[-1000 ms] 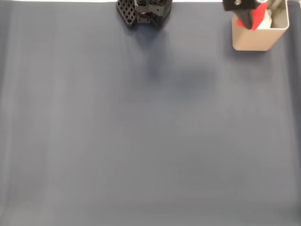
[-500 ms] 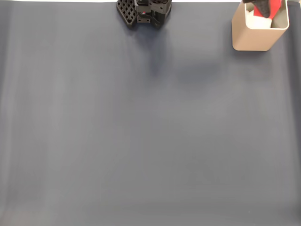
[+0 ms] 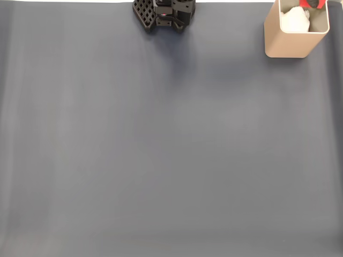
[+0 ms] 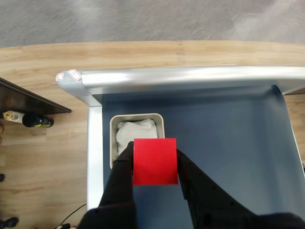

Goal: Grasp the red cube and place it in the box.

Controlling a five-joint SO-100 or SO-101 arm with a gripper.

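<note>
Red cube is clamped between the two black fingers of the gripper, one face square to the wrist camera. In the wrist view it hangs high above the box, overlapping the near rim of the opening. In the fixed view a sliver of red shows at the top edge, above the box.

Change noted: a second ago the gripper and cube sat low at the box mouth, partly inside the rim in the fixed view. Now the arm has lifted almost out of that frame, and the cube has gone up with it. White crumpled material remains inside the box.

Judgement: no release has taken place. The placement step is not complete, and the lift moves the cube away from the drop point rather than toward it.

Orientation: the cube has no long axis, its faces being equal. Its visible edges run parallel to the box walls. The box's long axis is upright, opening toward the wrist camera.
</note>
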